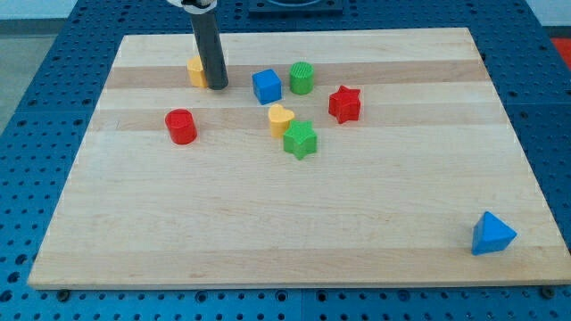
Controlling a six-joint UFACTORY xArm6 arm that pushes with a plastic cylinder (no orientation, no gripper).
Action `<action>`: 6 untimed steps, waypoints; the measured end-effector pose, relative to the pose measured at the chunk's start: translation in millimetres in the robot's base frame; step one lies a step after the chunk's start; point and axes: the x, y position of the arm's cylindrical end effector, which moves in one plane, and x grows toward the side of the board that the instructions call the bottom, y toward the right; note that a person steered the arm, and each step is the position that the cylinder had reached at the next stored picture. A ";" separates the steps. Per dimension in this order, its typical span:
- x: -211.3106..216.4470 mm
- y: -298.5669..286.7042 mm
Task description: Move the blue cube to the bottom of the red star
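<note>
Now, my tip (pixel 217 86) touching yellow block (pixel 195 70), left of blue cube (pixel 266 86); no claw fitted. Red star (pixel 344 103) right. Cube likely light, rigid, slides easily; push upper-left face.

Lab bench: wooden board (pixel 294 223) on blue perforated table (pixel 53 80) (breadboard-type).

**Tip beside the yellow block at the worktop's top**

My tip (pixel 217 86) rests on the wooden worktop (pixel 285 232), touching a partly hidden yellow block (pixel 194 70). To its right, apart from it, sits the blue cube (pixel 266 86), with a green cylinder (pixel 302 78) just beyond. The red star (pixel 344 103) lies further right. A yellow heart (pixel 280 118) touches a green star (pixel 301 139). A red cylinder (pixel 180 126) stands left; a blue pyramid (pixel 492 234) sits bottom right.
</note>
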 end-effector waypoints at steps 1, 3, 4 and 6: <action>0.0 0.8; -9.4 19.5; -9.7 28.9; 3.7 71.7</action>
